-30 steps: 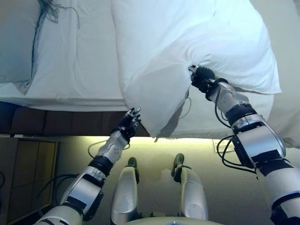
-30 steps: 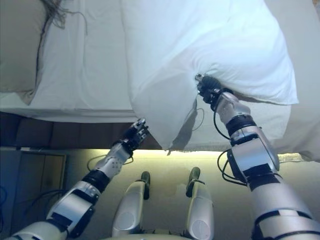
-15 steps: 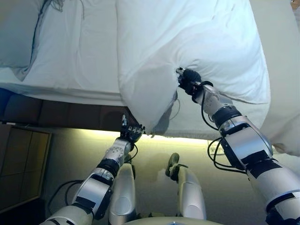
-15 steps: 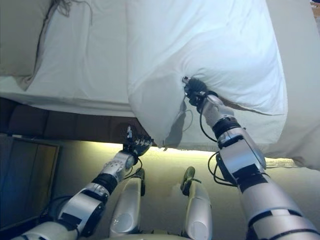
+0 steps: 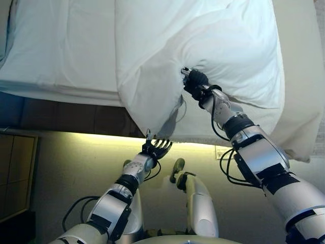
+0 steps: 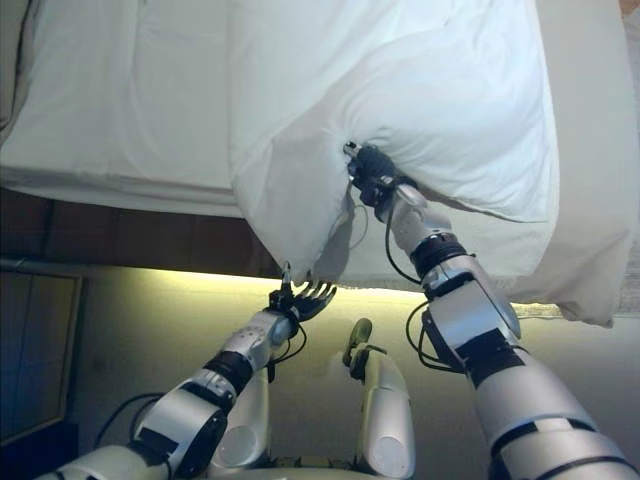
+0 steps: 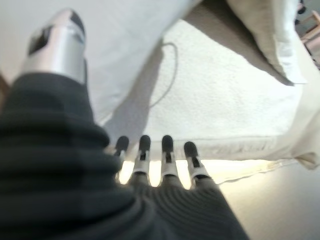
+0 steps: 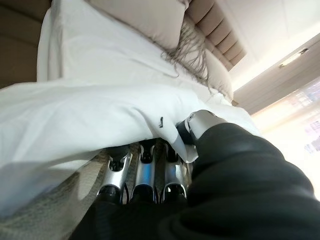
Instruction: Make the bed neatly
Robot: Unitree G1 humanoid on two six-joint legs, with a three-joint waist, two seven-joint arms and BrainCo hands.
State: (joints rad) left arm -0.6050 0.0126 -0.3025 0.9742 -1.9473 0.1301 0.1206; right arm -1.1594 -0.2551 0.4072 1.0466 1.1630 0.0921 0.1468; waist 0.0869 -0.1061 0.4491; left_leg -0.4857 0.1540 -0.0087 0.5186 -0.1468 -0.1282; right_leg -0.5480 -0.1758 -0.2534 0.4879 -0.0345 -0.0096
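A white duvet (image 5: 223,46) lies folded over on the bed, and one corner (image 5: 147,114) hangs past the bed's edge. My right hand (image 5: 195,84) is shut on the duvet's folded edge; in the right wrist view (image 8: 145,175) its fingers curl under the white cloth with the thumb on top. My left hand (image 5: 155,148) is open with its fingers spread, just below the hanging corner and holding nothing. In the left wrist view (image 7: 166,155) its fingers are straight and the white cloth (image 7: 130,45) lies past them. A white sheet (image 5: 61,46) covers the mattress on the left.
A beige cover (image 5: 299,76) hangs over the bed's right side. The dark bed base (image 5: 61,117) runs under the mattress above a lit strip. A wooden cabinet (image 5: 15,173) stands at the lower left. A beige fringed pillow (image 8: 145,20) lies by the headboard (image 8: 220,30).
The camera has shifted. My left hand has moved right, under the duvet's hanging corner, its fingers still spread. My right hand keeps its hold on the duvet's edge.
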